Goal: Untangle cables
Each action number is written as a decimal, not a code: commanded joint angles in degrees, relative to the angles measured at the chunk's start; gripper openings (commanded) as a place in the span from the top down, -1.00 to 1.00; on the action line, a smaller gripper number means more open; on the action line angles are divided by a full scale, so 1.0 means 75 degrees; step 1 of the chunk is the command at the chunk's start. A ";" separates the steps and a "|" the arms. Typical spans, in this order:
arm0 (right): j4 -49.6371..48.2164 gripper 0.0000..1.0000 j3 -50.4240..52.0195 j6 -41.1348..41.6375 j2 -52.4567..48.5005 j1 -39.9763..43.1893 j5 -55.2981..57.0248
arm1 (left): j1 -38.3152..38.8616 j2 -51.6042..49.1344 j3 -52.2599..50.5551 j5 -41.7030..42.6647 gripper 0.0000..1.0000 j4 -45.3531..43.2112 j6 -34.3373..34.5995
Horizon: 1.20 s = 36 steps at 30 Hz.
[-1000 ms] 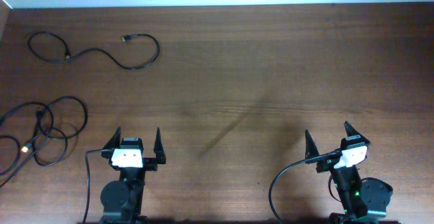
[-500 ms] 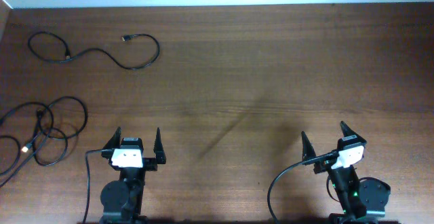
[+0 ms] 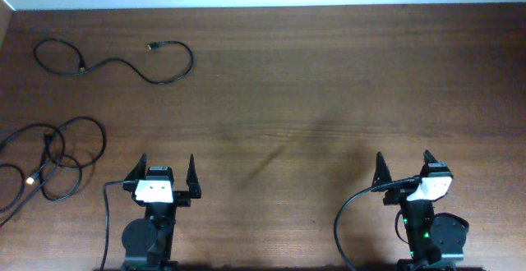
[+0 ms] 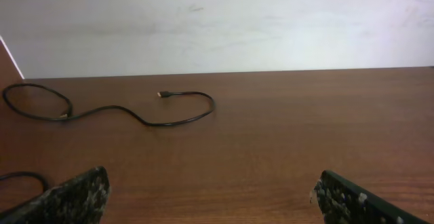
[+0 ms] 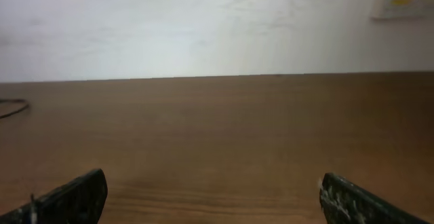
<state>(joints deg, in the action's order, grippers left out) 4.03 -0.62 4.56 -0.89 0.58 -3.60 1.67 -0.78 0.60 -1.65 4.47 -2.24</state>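
Two cable lots lie on your brown wooden table (image 3: 329, 82). A single cable (image 3: 131, 66) snakes across the upper left of the overhead frame. A tangled bundle (image 3: 57, 160) sits at mid-left, its outer loops cut off by the frame edge. Plug ends are too small to read. The left gripper (image 3: 168, 159) and right gripper (image 3: 403, 154) sit near the lower edge, fingers spread wide, holding nothing, well apart from both lots. A pale wall (image 4: 217, 20) stands behind the table.

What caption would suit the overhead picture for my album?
Left gripper and right gripper open and empty, a lone cable and a tangled cable bundle on the wooden table.
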 commanded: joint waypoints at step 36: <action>0.0020 -0.98 0.0041 -0.0577 0.0093 -0.0271 -0.0061 | -0.0047 0.0064 -0.0003 0.0111 -0.97 0.0052 -0.0117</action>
<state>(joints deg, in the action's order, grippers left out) 3.92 -0.62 0.62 -0.89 -0.91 -4.10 1.67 -0.78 0.60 -1.65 4.47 -2.24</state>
